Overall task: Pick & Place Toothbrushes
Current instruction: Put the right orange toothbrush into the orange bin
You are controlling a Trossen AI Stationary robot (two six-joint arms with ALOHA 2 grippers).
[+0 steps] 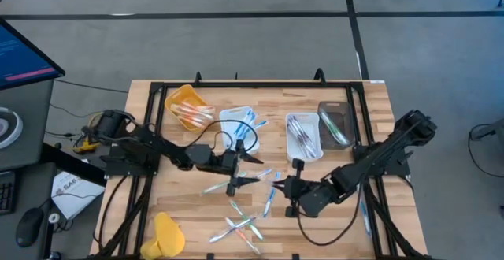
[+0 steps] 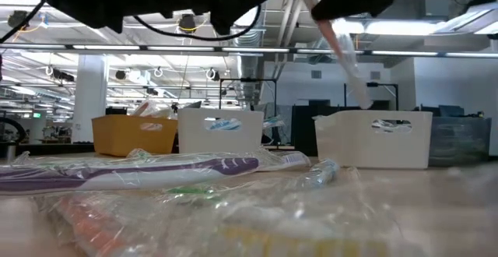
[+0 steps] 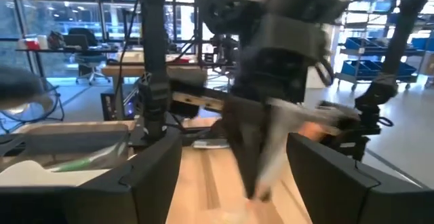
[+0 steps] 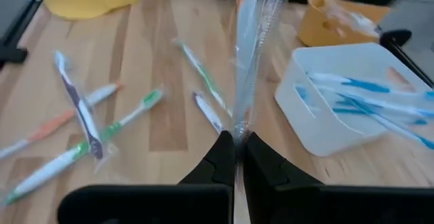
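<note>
Several toothbrushes in clear wrappers lie flat and loose on the wooden table (image 1: 240,224) (image 4: 81,115). My right gripper (image 1: 285,187) (image 4: 237,139) hangs over the table's middle, shut on one wrapped toothbrush (image 4: 247,47), which also shows in the low view (image 2: 342,51). My left gripper (image 1: 253,171) (image 3: 237,183) stands open just left of it, pointing level toward the right gripper. The held toothbrush (image 3: 278,142) shows blurred beyond the left gripper's spread fingers. More toothbrushes lie in the white tray (image 4: 352,95). My right gripper pinches the wrapped toothbrush near one end (image 4: 237,130) between its two fingers. The brush runs crosswise to the fingers' line. It is lifted clear of the table and slants down in the low view.
Along the far side stand a yellow tray (image 1: 189,106), two white trays (image 1: 240,124) (image 1: 303,134) and a dark tray (image 1: 335,122), all holding toothbrushes. A yellow object (image 1: 167,232) lies at the near left. Dark frame rails (image 1: 150,134) border the table.
</note>
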